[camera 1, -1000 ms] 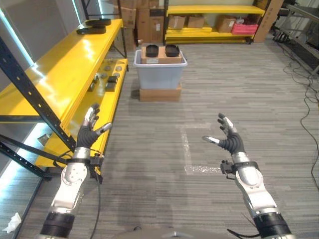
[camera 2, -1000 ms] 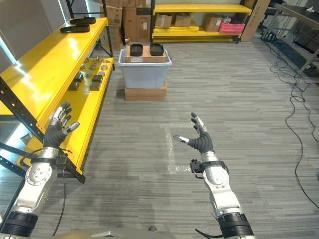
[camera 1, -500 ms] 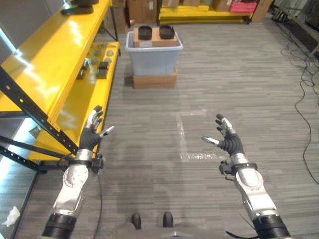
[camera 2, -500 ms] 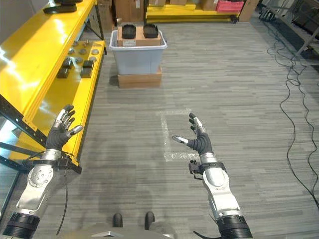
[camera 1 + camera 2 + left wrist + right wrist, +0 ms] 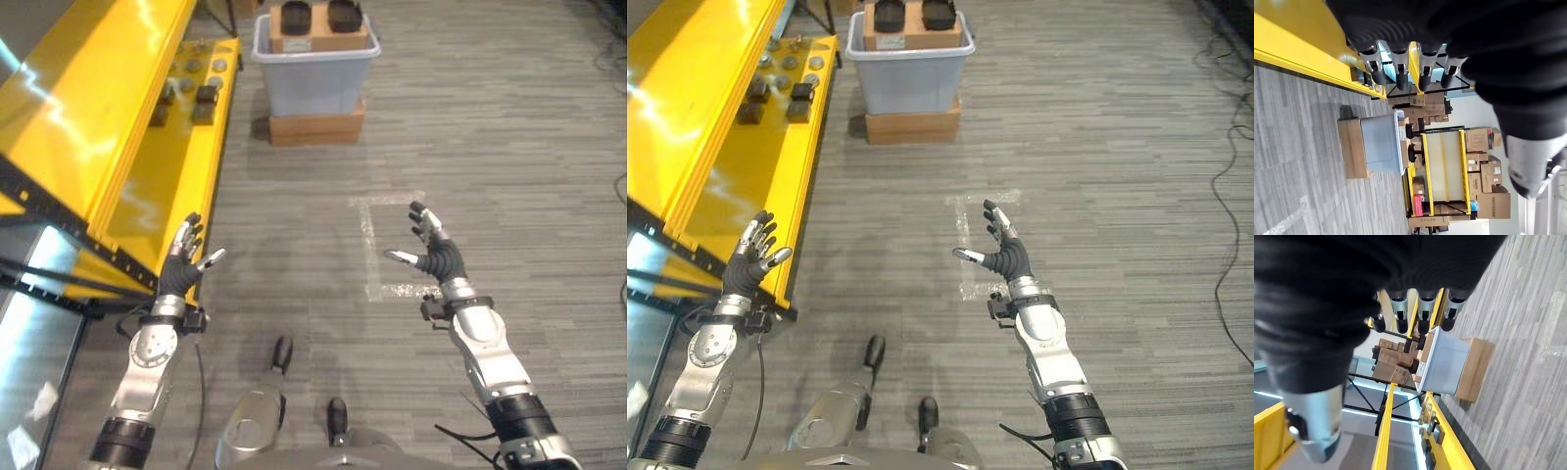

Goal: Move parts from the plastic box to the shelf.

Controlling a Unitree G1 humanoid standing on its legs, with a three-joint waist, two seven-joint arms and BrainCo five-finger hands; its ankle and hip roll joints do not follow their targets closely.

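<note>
A long yellow shelf (image 5: 108,117) runs along the left, small dark parts (image 5: 204,95) lying on its lower level toward the far end. Far ahead, a grey plastic box (image 5: 315,73) sits on a flat cardboard carton (image 5: 315,128), with a cardboard insert and two black parts (image 5: 344,14) inside it. Nearer, the left hand (image 5: 179,266) and right hand (image 5: 437,258) are raised over the grey floor, fingers spread wide, holding nothing, well apart from the box.

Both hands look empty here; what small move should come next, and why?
Probably step toward the plastic box: the left hand and right hand hover open over bare floor, well short of it, and the dark parts sit on its top.
</note>
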